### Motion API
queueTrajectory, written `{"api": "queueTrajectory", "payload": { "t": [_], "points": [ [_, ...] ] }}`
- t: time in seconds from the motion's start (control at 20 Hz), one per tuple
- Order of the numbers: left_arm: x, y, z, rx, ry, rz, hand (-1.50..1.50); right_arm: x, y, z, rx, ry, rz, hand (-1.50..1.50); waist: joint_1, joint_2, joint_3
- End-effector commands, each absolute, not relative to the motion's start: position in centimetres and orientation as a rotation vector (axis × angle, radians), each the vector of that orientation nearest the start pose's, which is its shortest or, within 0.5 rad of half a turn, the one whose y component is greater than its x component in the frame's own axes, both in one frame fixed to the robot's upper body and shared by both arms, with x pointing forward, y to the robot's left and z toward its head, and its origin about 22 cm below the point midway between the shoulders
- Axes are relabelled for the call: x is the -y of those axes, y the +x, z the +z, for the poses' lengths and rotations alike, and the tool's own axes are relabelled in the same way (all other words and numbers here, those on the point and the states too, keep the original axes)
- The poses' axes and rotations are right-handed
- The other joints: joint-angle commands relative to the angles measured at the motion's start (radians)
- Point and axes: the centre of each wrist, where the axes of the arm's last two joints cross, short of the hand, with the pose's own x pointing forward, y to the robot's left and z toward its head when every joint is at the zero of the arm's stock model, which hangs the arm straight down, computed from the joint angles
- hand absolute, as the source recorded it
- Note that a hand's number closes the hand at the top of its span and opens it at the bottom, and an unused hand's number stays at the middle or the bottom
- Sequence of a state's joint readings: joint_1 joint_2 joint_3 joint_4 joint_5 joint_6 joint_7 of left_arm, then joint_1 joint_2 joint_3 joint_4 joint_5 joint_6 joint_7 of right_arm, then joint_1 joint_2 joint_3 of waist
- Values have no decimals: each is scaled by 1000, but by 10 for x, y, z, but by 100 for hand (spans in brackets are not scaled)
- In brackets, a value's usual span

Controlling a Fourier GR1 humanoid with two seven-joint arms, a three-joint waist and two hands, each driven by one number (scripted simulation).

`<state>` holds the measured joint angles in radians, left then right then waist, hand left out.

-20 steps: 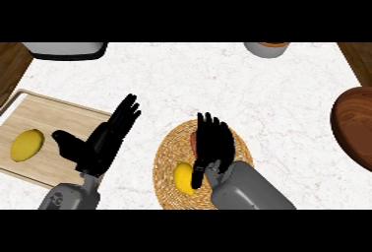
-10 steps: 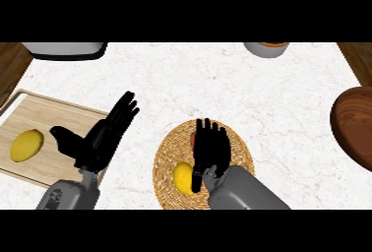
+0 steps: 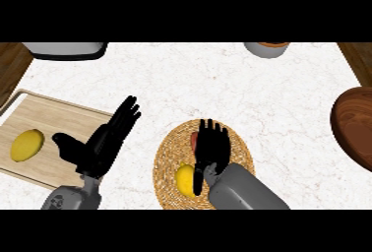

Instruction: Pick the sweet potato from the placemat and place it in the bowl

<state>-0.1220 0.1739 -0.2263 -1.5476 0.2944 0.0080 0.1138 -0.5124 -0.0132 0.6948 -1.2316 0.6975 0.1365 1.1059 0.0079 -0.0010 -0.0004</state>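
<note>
The sweet potato [image 3: 194, 141] is a reddish-orange sliver on the round woven placemat [image 3: 169, 156], mostly hidden under my right hand [image 3: 213, 146]. That hand lies over it with its fingers straight and pointing away from me; no curl round it shows. The dark wooden bowl [image 3: 355, 125] sits at the right edge, well apart from the hand. My left hand [image 3: 108, 139] rests open, fingers up, at the right edge of the cutting board.
A yellow lemon-like fruit [image 3: 185, 179] lies on the placemat beside my right wrist. A wooden cutting board [image 3: 44, 115] at the left holds a dull-yellow mango-like fruit. A grey appliance [image 3: 65, 49] and a small cup [image 3: 267, 48] stand at the far edge.
My right hand has drawn slightly back toward me over the sweet potato. The left hand has not moved.
</note>
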Motion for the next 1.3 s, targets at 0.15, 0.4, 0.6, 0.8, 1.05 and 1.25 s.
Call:
{"api": "queueTrajectory", "payload": {
  "t": [0.15, 0.4, 0.6, 0.8, 1.05, 1.25],
  "points": [
    [-193, 262, 29, 1477, -280, -134, 0, 39, 275, 5, 675, -837, 1045, -150, -4, 1, 0],
    [-207, 277, 7, 1482, -249, -117, 0, 44, 284, -8, 682, -850, 1087, -150, -5, 3, 0],
    [-189, 270, 17, 1483, -275, -114, 0, 45, 278, -13, 819, -836, 1091, 150, -5, 2, 0],
    [-193, 270, 26, 1482, -272, -142, 0, 19, 275, 5, 817, -847, 1104, 150, 5, 2, 1],
    [-199, 251, 20, 1509, -263, -138, 0, 33, 275, -8, 835, -835, 1148, 150, -1, 1, 0],
    [-211, 269, 27, 1480, -255, -102, 0, 85, 248, -9, 895, -816, 1287, 150, -25, -5, 0]
  ]
}}
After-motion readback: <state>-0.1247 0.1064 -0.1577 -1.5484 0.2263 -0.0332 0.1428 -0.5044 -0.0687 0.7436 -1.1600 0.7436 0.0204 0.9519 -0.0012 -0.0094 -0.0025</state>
